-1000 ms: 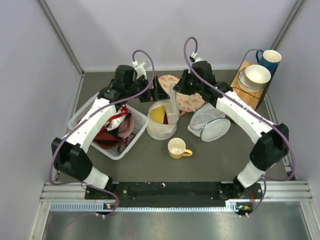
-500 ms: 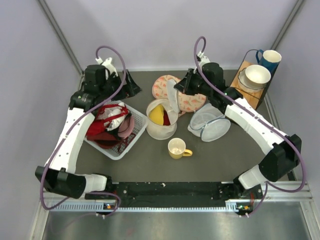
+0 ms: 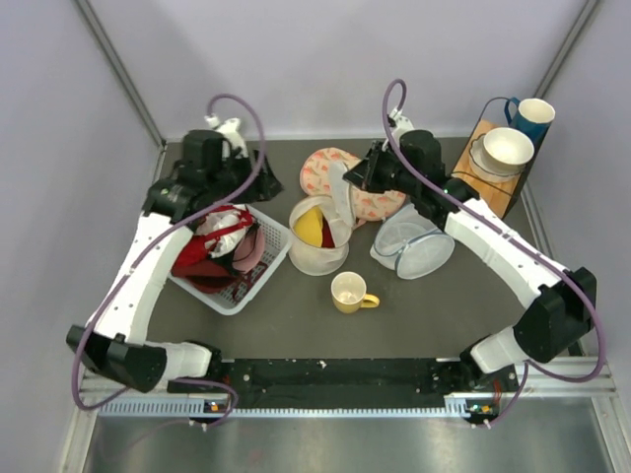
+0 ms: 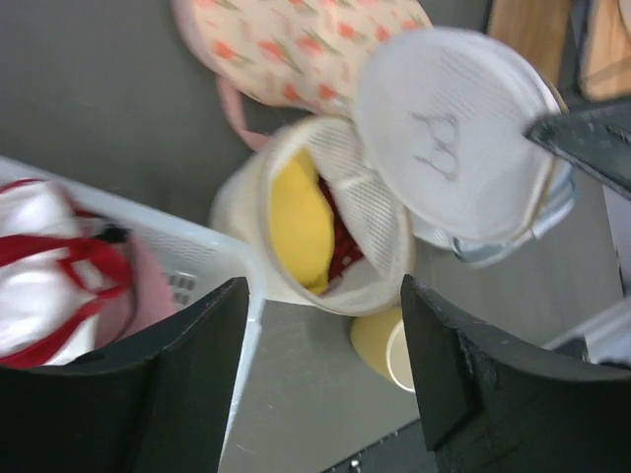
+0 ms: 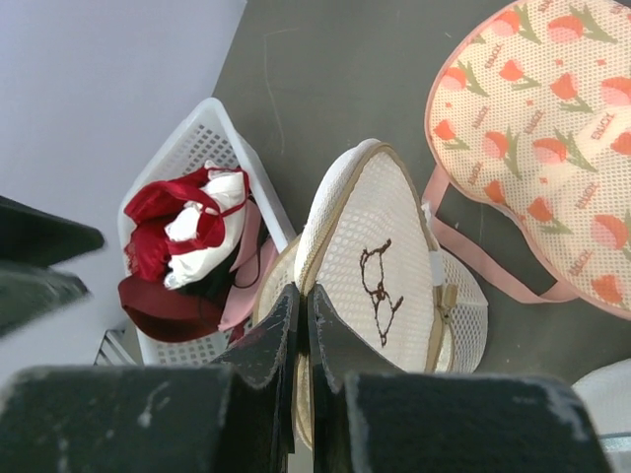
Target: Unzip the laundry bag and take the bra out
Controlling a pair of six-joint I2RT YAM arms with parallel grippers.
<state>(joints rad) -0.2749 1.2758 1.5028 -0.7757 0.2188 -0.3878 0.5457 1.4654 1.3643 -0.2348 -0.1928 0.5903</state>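
The cream mesh laundry bag (image 3: 317,251) stands unzipped at the table's middle, its lid (image 5: 380,256) with the black mark lifted upright. My right gripper (image 5: 304,296) is shut on the lid's zipper rim, holding it up; from above it (image 3: 347,184) sits at the bag's far side. Inside the open bag lies the yellow bra (image 4: 296,222), also showing from above (image 3: 310,227), with something red beside it. My left gripper (image 4: 325,384) hangs open and empty above the table left of the bag, by the basket's far corner (image 3: 266,184).
A white basket (image 3: 258,286) of red, white and pink garments sits left of the bag. A yellow mug (image 3: 350,292) stands in front, a bluish-grey mesh pouch (image 3: 412,246) right, a pink patterned pouch (image 3: 325,169) behind. A wooden stand (image 3: 483,182) with bowl and blue mug is far right.
My left arm swung away from the bag to the left, then edged back right, and its jaws narrowed a little. The right gripper kept holding the lid up.
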